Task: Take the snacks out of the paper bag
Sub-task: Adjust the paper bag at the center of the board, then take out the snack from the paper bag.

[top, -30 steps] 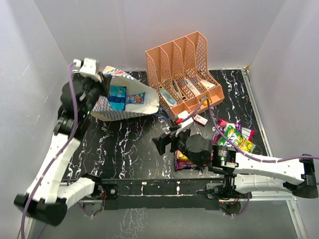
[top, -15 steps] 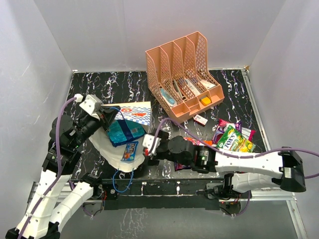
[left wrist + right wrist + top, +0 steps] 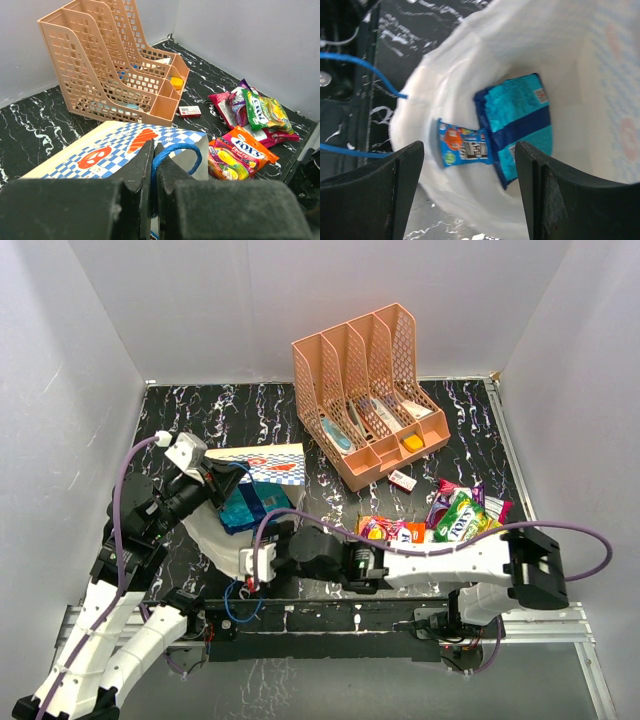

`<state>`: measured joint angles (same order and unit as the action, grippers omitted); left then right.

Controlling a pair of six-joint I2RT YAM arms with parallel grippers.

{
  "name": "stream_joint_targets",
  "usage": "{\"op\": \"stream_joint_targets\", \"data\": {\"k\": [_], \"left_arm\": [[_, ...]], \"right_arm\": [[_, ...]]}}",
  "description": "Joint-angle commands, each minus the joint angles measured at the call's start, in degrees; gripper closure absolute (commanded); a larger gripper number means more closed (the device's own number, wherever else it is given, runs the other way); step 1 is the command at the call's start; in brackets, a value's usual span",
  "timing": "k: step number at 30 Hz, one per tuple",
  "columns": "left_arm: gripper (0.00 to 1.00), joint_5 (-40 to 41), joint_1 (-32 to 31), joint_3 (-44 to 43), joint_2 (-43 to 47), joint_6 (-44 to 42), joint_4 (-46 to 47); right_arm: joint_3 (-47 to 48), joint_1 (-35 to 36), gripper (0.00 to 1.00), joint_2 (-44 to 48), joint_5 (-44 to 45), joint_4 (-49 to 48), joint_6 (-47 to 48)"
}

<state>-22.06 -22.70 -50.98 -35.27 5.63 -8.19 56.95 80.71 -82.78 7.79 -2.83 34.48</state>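
Cream paper in blue-white check forms the paper bag (image 3: 262,462), which lies on its side toward the near left corner of the table (image 3: 250,415), its mouth turned to the near edge. At the bag's left, the left gripper (image 3: 215,475) has its fingers pressed together on the blue cord handle (image 3: 176,150), pinching the loop and holding that side of the mouth up.

Two snacks rest on the white lining inside. A large blue packet (image 3: 520,125) lies flat deeper in, and a small blue candy packet (image 3: 465,145) sits just beside it, nearer the rim. Whether anything lies beyond them I cannot tell.

The right gripper (image 3: 258,550) hangs at the mouth with its fingers spread and nothing between them, roughly lined up on the small packet.

Both packets look light, glossy and slippery, with crinkly foil that gives under pressure. A pinch on a flat crimped end seam should hold better than one across the puffed middle. The small packet is the easier first pick. The bag itself is thin and soft, so a push on its wall would likely fold or slide it.

Toward the right edge of the table, out of the bag, an orange-red packet (image 3: 395,531), a green-yellow packet (image 3: 462,515) and a magenta-purple packet (image 3: 445,490) lie in a loose, touching pile. Beyond them, toward the far edge, stands the peach organizer (image 3: 370,380), with a small red-white box (image 3: 402,480) between it and the pile.
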Motion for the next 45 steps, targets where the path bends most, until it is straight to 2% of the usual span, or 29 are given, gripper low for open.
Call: {"op": "stream_joint_targets", "data": {"k": [1,6,13,20,26,32,36,39,45], "left_arm": [[1.00,-0.13,-0.46,0.28,1.11,1.85,2.47],[1.00,1.66,-1.15,-0.28,1.60,1.93,2.08],[1.00,1.83,-1.60,-0.34,1.89,2.10,2.31],[1.00,1.50,-1.88,0.01,1.74,2.11,3.32],[1.00,1.76,-2.45,-0.18,1.45,1.58,2.86],[1.00,1.82,-2.79,-0.79,1.12,1.32,2.73],[1.00,2.48,-3.03,-1.10,1.05,0.97,2.23],[1.00,2.75,-3.09,-1.18,1.03,0.99,1.99],[1.00,2.82,-3.21,-1.45,0.49,0.83,1.94]], "right_arm": [[4.29,2.67,0.25,-1.55,2.48,-1.25,-0.68],[3.68,2.70,0.25,-1.91,2.49,-0.26,-0.33],[11.57,2.68,0.27,-10.24,7.75,8.97,3.00],[16.36,2.42,0.34,-15.47,7.89,15.79,5.87],[20.51,1.48,0.36,-20.90,9.14,20.02,6.79],[24.14,0.87,0.42,-26.30,17.11,21.97,9.05],[26.51,0.27,0.51,-29.44,21.05,22.98,10.11],[27.22,-0.17,0.60,-30.42,20.66,22.97,10.28],[26.94,-0.68,0.90,-30.18,19.25,23.59,8.99]]}}
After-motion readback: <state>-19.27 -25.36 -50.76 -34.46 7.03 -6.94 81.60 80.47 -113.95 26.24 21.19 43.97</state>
